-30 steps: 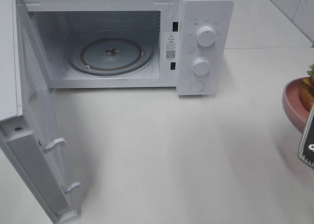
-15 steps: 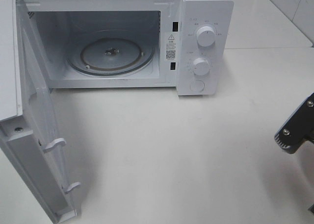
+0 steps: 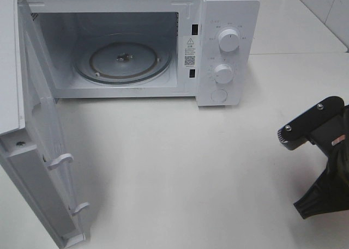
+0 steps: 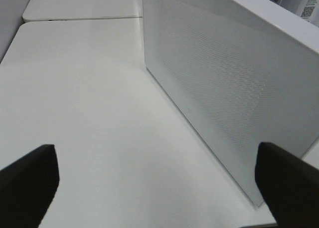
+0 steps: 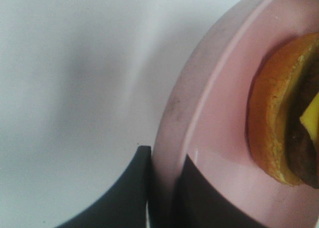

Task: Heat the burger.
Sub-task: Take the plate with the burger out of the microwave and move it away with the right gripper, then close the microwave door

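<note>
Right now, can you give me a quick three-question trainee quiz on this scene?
1. True or false: the microwave door is open.
2. What does the right gripper pinch? A) the burger B) the rim of the pink plate C) nothing
3. Fill in: inside the microwave, the glass turntable is ____.

Key: 1 true; 2 B; 3 empty
</note>
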You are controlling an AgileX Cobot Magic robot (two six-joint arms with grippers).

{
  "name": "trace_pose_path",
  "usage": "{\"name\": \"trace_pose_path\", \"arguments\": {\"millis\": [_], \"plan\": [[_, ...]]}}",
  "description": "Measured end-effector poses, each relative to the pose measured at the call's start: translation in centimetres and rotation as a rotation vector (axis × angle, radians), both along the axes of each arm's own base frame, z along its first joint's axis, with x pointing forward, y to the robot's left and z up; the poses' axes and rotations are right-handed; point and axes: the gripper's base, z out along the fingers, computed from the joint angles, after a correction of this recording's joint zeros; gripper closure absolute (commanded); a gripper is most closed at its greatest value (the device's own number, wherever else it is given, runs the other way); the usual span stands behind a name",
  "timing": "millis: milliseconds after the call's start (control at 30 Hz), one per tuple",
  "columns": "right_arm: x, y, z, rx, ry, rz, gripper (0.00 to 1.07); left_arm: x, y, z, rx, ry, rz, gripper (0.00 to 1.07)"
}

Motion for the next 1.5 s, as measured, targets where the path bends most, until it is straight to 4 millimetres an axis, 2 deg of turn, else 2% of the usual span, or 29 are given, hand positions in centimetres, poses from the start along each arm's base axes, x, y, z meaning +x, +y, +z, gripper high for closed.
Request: {"name": "trace_pose_path", "arguments": {"millis": [33,200,300,367,467,567,633,733,800,833,867,900,967,1067,1133,1167,1200,1267,1300,1333,1400,1433,1467,1500], "plan": [[0.0,0.0,0.0,0.000,0.000,0.000,1.07,0.0,0.0,0.0,0.000,0.000,0.000,0.07],[1.2,0.9,-2.5,0.017,0.009,-0.023,1.07,0.0,0.0,0.0,0.000,0.000,0.000,0.07],[1.4,0.8,-2.9,0.016,0.016,-0.029,1.07,0.0,0.0,0.0,0.000,0.000,0.000,0.07],[2.1,0.5,-4.5,0.005,0.041,-0.056,1.07,0.0,0.0,0.0,0.000,0.000,0.000,0.07],[2.6,0.2,-5.6,-0.007,0.051,-0.061,1.05,0.0,0.0,0.0,0.000,0.000,0.000,0.07],[2.8,0.2,-5.9,-0.009,0.053,-0.063,1.03,0.0,0.0,0.0,0.000,0.000,0.000,0.07],[3.3,0.1,-6.7,-0.026,0.055,-0.090,0.92,0.0,0.0,0.0,0.000,0.000,0.000,0.07],[3.4,0.0,-6.9,-0.035,0.056,-0.088,0.88,0.0,0.0,0.0,0.000,0.000,0.000,0.07],[3.5,0.1,-7.1,-0.040,0.060,-0.093,0.70,0.0,0.0,0.0,0.000,0.000,0.000,0.07],[3.5,0.1,-7.1,-0.040,0.060,-0.093,0.70,0.0,0.0,0.0,0.000,0.000,0.000,0.07],[3.7,0.4,-6.9,-0.027,0.059,-0.099,0.61,0.0,0.0,0.0,0.000,0.000,0.000,0.07],[3.7,0.4,-6.9,-0.027,0.059,-0.099,0.61,0.0,0.0,0.0,0.000,0.000,0.000,0.07],[3.7,0.7,-6.4,0.000,0.072,-0.107,0.54,0.0,0.0,0.0,0.000,0.000,0.000,0.07],[3.8,1.0,-5.7,0.025,0.079,-0.104,0.52,0.0,0.0,0.0,0.000,0.000,0.000,0.07],[3.7,1.4,-4.2,0.078,0.088,-0.086,0.51,0.0,0.0,0.0,0.000,0.000,0.000,0.07],[3.7,1.4,-4.2,0.078,0.088,-0.086,0.51,0.0,0.0,0.0,0.000,0.000,0.000,0.07],[3.5,1.6,-3.2,0.119,0.095,-0.072,0.51,0.0,0.0,0.0,0.000,0.000,0.000,0.07],[3.4,1.6,-2.6,0.143,0.099,-0.061,0.50,0.0,0.0,0.0,0.000,0.000,0.000,0.07],[3.0,1.8,-1.5,0.192,0.108,-0.041,0.48,0.0,0.0,0.0,0.000,0.000,0.000,0.07],[3.0,1.8,-1.5,0.192,0.108,-0.041,0.48,0.0,0.0,0.0,0.000,0.000,0.000,0.07],[2.2,1.8,0.4,0.263,0.114,0.022,0.41,0.0,0.0,0.0,0.000,0.000,0.000,0.07],[2.2,1.8,0.4,0.263,0.114,0.022,0.41,0.0,0.0,0.0,0.000,0.000,0.000,0.07],[1.7,1.7,1.7,0.312,0.105,0.061,0.34,0.0,0.0,0.0,0.000,0.000,0.000,0.07],[1.7,1.7,1.7,0.312,0.105,0.061,0.34,0.0,0.0,0.0,0.000,0.000,0.000,0.07]]}}
